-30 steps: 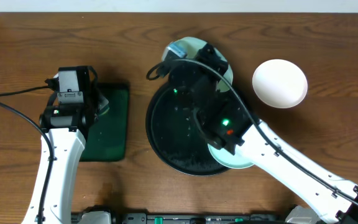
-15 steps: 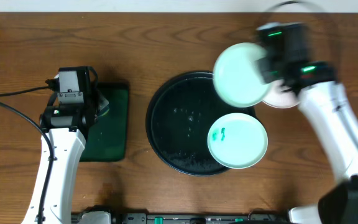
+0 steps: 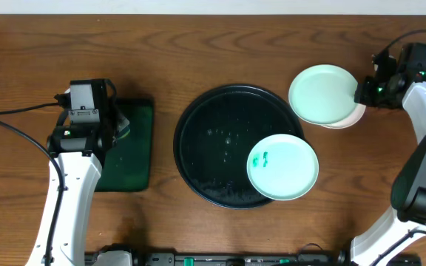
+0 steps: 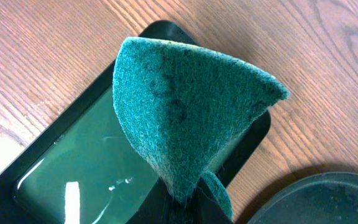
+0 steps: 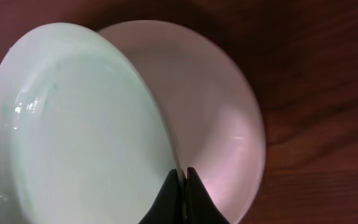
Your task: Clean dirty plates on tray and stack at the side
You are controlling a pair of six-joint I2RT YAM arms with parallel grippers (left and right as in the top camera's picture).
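Observation:
The round black tray (image 3: 205,148) lies mid-table. A pale-mint plate with a teal smudge (image 3: 282,167) rests on its lower right part. My right gripper (image 3: 359,94) is shut on the rim of a clean mint plate (image 3: 321,94), holding it over a white plate (image 3: 353,118) on the table right of the tray. In the right wrist view the held plate (image 5: 73,124) is tilted over the white plate (image 5: 222,118), with the jaws (image 5: 183,180) pinched on its edge. My left gripper (image 4: 188,205) is shut on a green scouring pad (image 4: 185,112) above the rectangular dish.
A rectangular dark green dish (image 3: 135,159) sits left of the tray; it also shows in the left wrist view (image 4: 79,168). The tray's rim (image 4: 316,199) shows at the lower right of that view. Bare wooden table surrounds everything.
My right arm has carried the mint plate off the tray's upper part to the right, over the white plate. The left arm has not moved.

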